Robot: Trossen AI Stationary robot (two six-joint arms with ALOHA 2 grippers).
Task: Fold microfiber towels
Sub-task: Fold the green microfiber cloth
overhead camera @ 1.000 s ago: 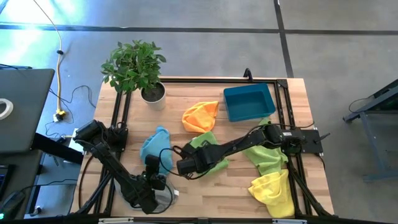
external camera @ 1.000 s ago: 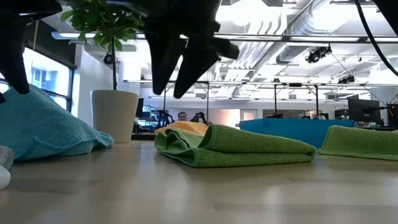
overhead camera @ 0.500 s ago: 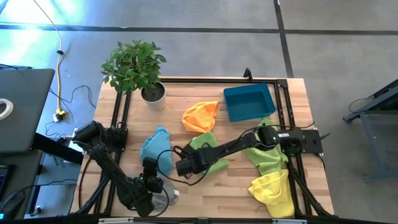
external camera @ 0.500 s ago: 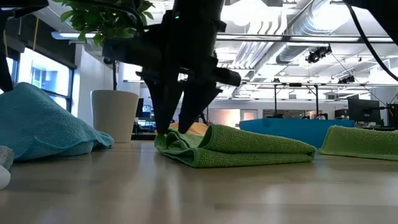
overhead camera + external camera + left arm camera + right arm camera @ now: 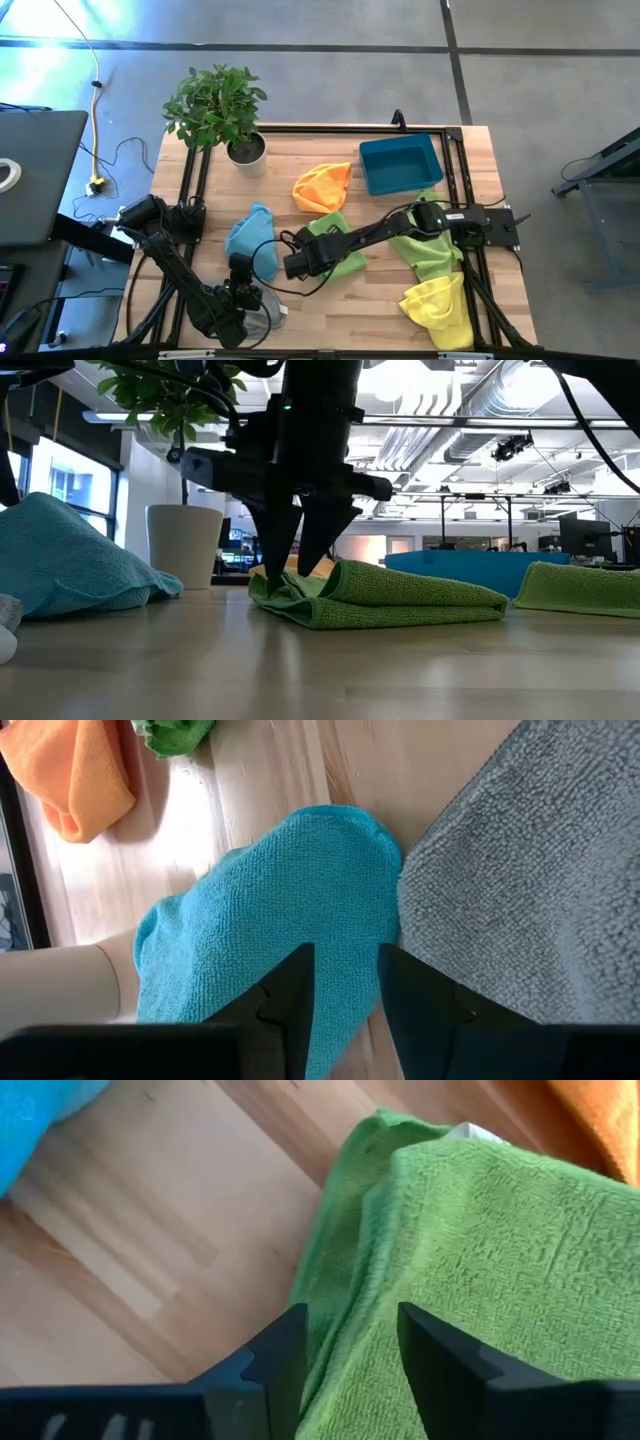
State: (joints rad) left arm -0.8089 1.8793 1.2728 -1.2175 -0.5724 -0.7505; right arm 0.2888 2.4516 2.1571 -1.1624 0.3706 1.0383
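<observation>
Right gripper [image 5: 296, 565] low over the near edge of the folded green microfiber towel [image 5: 400, 598], which lies in the middle of the wooden desk [image 5: 330, 300]. Fingers parted, one on each side of the rumpled edge, nothing clamped yet as far as visible. For a good grip: go down until both fingers take only the upper layer, close firmly, then lift and carry across so that the fold stays straight. Better not to catch the lower layer, otherwise the whole towel probably drags.

Left gripper [image 5: 340, 1010] at the front left of the desk, half open over the grey terry towel [image 5: 520, 890], beside the light blue crumpled towel [image 5: 270, 910]; hard to say whether it holds any cloth.

Low view: gives height of the fingers above the desk. High view: hides this under the arm, but shows the orange towel [image 5: 322, 186], lime green towel [image 5: 430, 250] and yellow towel [image 5: 438, 305] waiting.
</observation>
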